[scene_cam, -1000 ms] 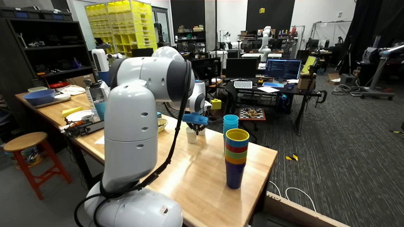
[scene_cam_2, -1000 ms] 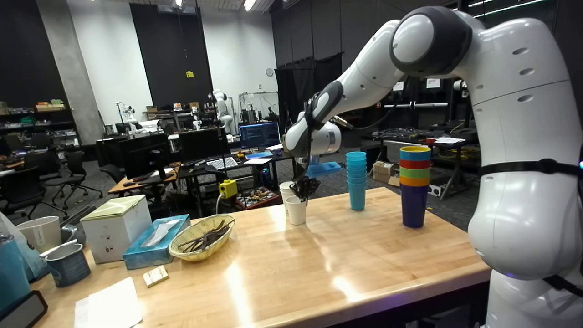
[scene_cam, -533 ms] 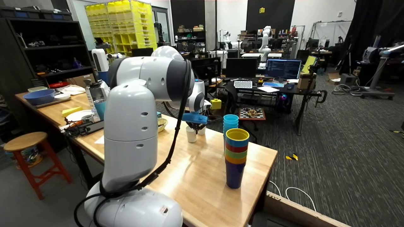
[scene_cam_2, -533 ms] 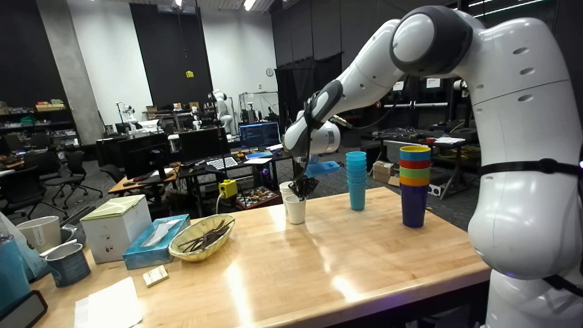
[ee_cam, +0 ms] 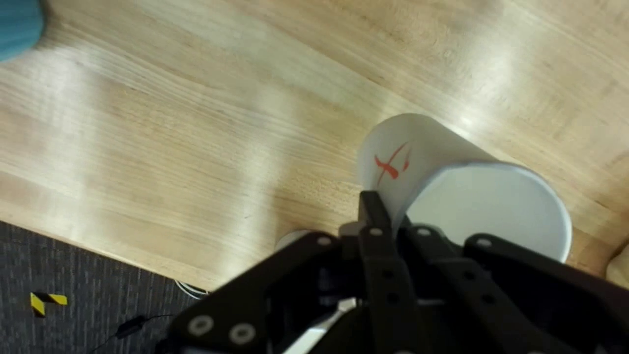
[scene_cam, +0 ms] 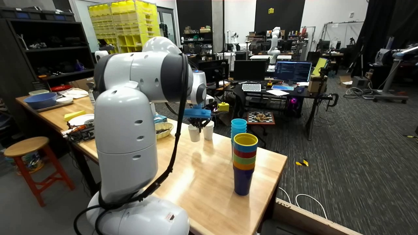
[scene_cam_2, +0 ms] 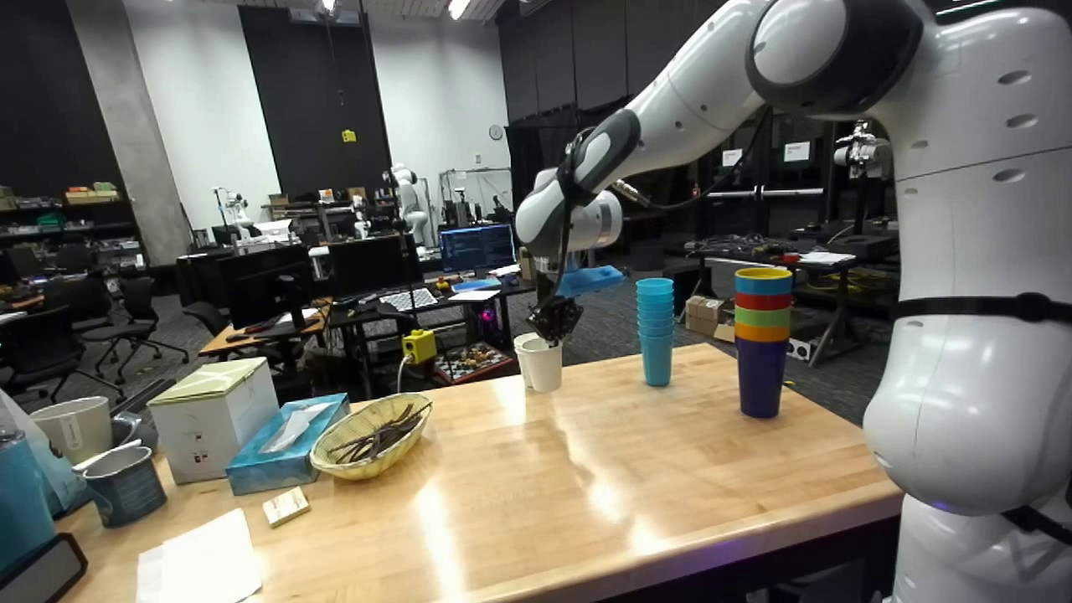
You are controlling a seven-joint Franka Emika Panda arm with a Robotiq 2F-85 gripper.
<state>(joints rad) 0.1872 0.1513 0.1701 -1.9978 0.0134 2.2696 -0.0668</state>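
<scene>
My gripper (ee_cam: 391,216) is shut on the wall of a white paper cup (ee_cam: 427,142), one finger outside the rim and the other inside. Red marks show on the cup's side. In both exterior views this cup (scene_cam: 194,134) hangs a little above the table, slightly tilted, below the black fingers (scene_cam_2: 556,322). A second white cup (scene_cam: 208,131) stands upright close beside it, partly hidden behind the held cup in an exterior view (scene_cam_2: 523,358). Only a pale edge (ee_cam: 290,238), probably of that second cup, shows past the gripper in the wrist view.
On the wooden table (scene_cam_2: 653,452) stand a stack of light-blue cups (scene_cam_2: 657,343) and a taller multicoloured stack (scene_cam_2: 762,377). A wicker basket (scene_cam_2: 352,465), a tissue box (scene_cam_2: 272,469), a white box (scene_cam_2: 209,423) and a small wooden block (scene_cam_2: 286,507) sit along the other end.
The gripper has closed on the white cup's rim and risen with it, drawing slightly back. The cup has left the table. The second cup and the coloured stacks have not moved.
</scene>
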